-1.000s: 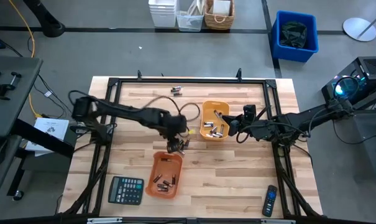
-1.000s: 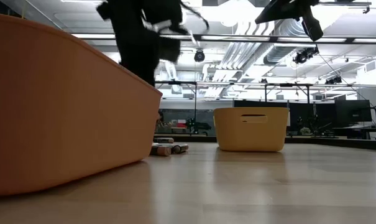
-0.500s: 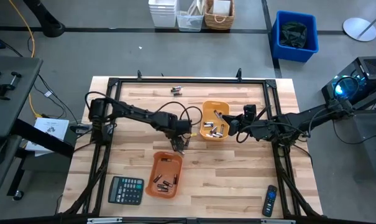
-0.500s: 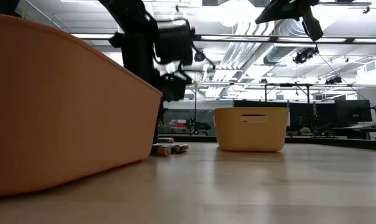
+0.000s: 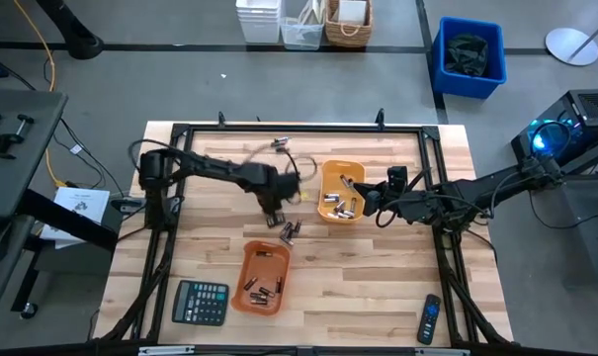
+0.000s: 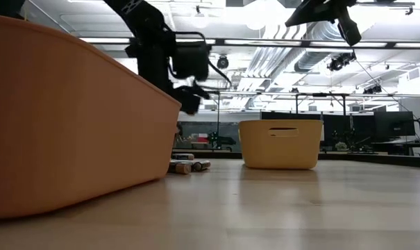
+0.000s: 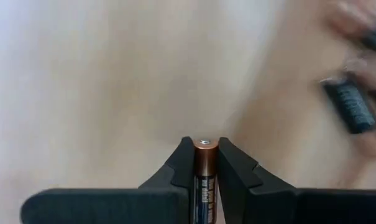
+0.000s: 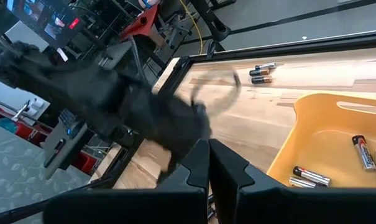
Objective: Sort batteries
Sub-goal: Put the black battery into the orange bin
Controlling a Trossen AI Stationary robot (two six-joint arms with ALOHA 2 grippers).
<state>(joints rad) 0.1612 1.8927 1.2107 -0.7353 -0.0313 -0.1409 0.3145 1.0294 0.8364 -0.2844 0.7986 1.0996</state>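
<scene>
Both orange trays [image 5: 341,191] hold batteries; left end effector [image 7: 206,163] grips one battery [image 7: 204,180], right end effector [image 8: 209,163] idles closed; several cells [image 5: 290,232] remain on the surface [image 5: 378,277].

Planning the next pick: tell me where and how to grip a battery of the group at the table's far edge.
Take an outer battery across its round middle, from straight above, fingers astride its long axis. They lie flat, close side by side, so the outer one likely leaves most room for a finger.

In the left wrist view the held battery [image 7: 204,180] runs off the picture's edge between the fingers [image 7: 176,177], and loose batteries [image 7: 352,106] beyond are blurred.
</scene>
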